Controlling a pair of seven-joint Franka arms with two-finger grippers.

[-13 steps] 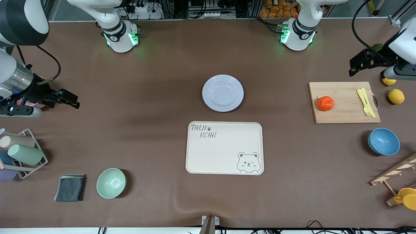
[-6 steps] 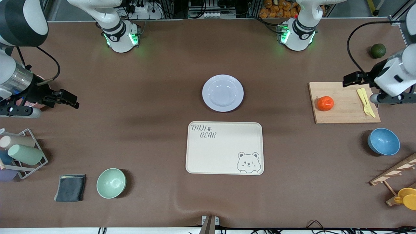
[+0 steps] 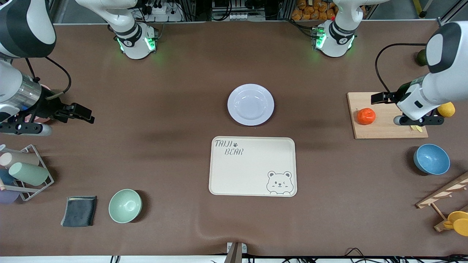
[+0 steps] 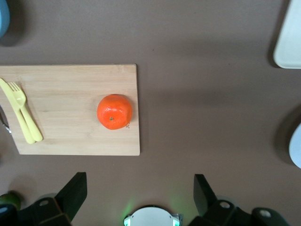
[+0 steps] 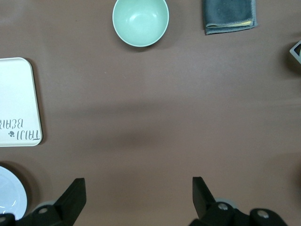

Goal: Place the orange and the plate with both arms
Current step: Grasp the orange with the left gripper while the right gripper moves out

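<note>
Light falls evenly and brightly from overhead across the matte brown table covering (image 3: 175, 109), which gives no glare. Soft, blurred shadows of the arms lie as dark bands on it, one faint patch showing ahead of the right gripper's dark fingers (image 5: 73, 197). The glossy pale lavender round plate (image 3: 251, 105) carries a mild sheen. The small bright red-orange fruit (image 4: 114, 111), ahead of the left gripper's fingers (image 4: 75, 190), is sharp and casts a short shadow. Both sets of fingertips look slightly soft, close to the lens.

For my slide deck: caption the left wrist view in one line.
Open left hand above the table, the orange on a wooden cutting board beside a yellow fork and knife.
</note>
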